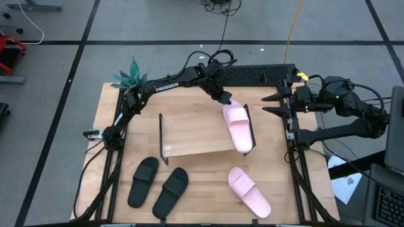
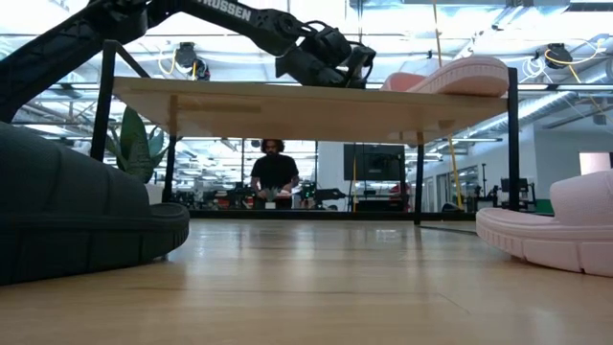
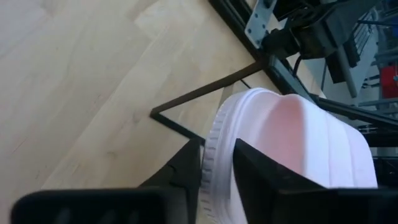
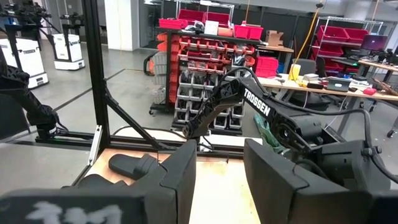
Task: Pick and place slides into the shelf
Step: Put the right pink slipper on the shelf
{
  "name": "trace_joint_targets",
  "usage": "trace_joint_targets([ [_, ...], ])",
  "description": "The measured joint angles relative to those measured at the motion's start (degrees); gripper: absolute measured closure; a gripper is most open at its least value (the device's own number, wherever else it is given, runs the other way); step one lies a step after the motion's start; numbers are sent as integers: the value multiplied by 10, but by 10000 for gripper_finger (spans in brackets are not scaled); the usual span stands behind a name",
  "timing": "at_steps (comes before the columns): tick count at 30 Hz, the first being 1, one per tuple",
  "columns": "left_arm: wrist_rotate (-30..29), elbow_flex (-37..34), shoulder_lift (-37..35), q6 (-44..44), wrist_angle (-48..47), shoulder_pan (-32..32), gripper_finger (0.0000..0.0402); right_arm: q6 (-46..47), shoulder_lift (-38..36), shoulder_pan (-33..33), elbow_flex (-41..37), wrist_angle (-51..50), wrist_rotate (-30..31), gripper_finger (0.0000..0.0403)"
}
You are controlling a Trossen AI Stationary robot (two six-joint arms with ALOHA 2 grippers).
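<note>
The left gripper (image 1: pixel 225 99) has its fingers (image 3: pixel 186 171) around the toe rim of a pink slide (image 1: pixel 238 127) lying on the shelf (image 1: pixel 189 133); whether they pinch or are letting go, I can't tell. Looks like the placing step: next, let go and lift clear. The right gripper (image 1: pixel 273 104) waits open at the table's edge.

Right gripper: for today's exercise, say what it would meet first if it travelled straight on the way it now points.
The right gripper, fingers open, waits at the table's right edge, pointing across it. Straight ahead lies the left arm reaching to the shelf; that would probably come first, though depth is unclear.
</note>
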Motion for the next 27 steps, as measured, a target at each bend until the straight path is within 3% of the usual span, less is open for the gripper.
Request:
trace_joint_targets([
  [12, 0, 0, -2, -13, 15, -5, 213, -1, 0, 0, 0, 0, 0, 277],
  [27, -1, 0, -3, -28, 17, 10, 192, 10, 0, 0, 0, 0, 0, 277],
])
